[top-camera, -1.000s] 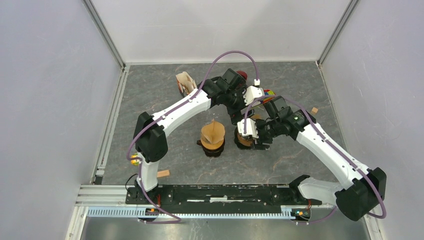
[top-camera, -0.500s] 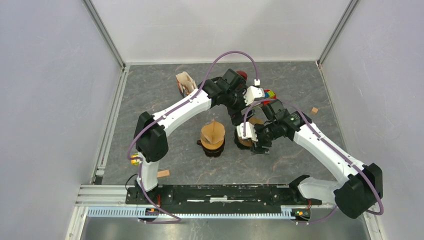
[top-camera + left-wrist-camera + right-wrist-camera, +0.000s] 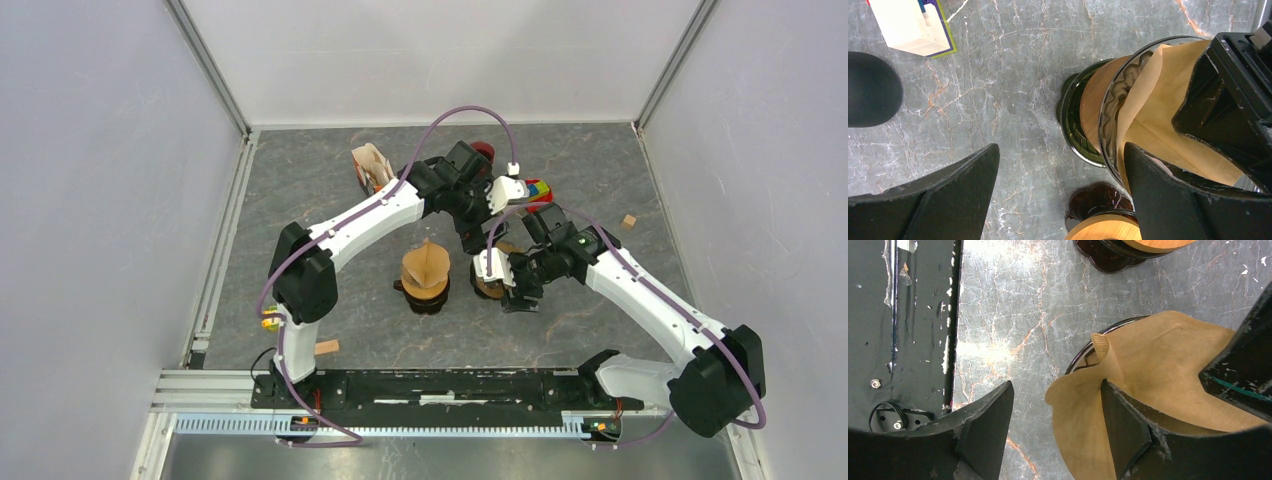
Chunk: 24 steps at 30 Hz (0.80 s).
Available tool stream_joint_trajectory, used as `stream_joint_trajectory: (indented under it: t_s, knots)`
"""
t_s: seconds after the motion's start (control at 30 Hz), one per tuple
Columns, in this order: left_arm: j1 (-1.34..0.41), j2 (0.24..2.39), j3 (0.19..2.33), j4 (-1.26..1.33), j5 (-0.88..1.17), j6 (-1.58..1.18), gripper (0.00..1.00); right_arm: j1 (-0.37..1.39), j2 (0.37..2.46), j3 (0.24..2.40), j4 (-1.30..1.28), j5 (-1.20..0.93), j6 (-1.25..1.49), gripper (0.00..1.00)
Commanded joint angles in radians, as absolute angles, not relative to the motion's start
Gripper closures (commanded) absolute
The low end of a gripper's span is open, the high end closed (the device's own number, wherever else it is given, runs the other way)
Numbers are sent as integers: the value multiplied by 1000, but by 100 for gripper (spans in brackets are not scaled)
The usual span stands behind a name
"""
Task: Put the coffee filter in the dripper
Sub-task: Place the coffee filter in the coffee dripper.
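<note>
- Filter (image 3: 1168,370): brown paper, lying opened in the mouth of the glass dripper (image 3: 1108,110). It is rumpled and not seated flat. One flap spills out over the rim on the side toward my bases, and the crimped seam edge curls up at the rim.
- Dripper: stands upright on a dark saucer, right of centre on the table (image 3: 300,230).
- Right gripper (image 3: 1057,390): jaws apart, nothing clamped. The overhanging flap's edge lies in the gap. One finger is over bare table, the other over the paper; whether it touches, I cannot tell.
- Left gripper (image 3: 1062,150): spread wide and empty, poised above the table just beside the dripper. One finger is close against the glass rim, the other over bare stone.
- My two wrists crowd together over this dripper; the right gripper's body fills the far side of its mouth in the left wrist view.
- Other dripper (image 3: 425,275): just to the left, apart from the first, with a folded filter standing upright in it.
- Cream block (image 3: 913,25) with a coloured edge lies beyond the left gripper, with a dark round object (image 3: 870,90) near it.
</note>
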<state>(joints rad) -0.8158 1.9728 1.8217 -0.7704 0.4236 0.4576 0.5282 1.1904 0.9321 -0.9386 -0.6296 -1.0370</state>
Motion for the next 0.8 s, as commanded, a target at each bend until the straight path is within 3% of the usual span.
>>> stream_joint_trajectory:
  t_s: [0.0,0.77]
  knots:
    - [-821,1982,1820,-751,423,444,0,524,1188,942,-917,-644,-1059,29]
    - [-821,1935,1868,-752,437,452,0,508,1131,1045,-938,-550,-1017,21]
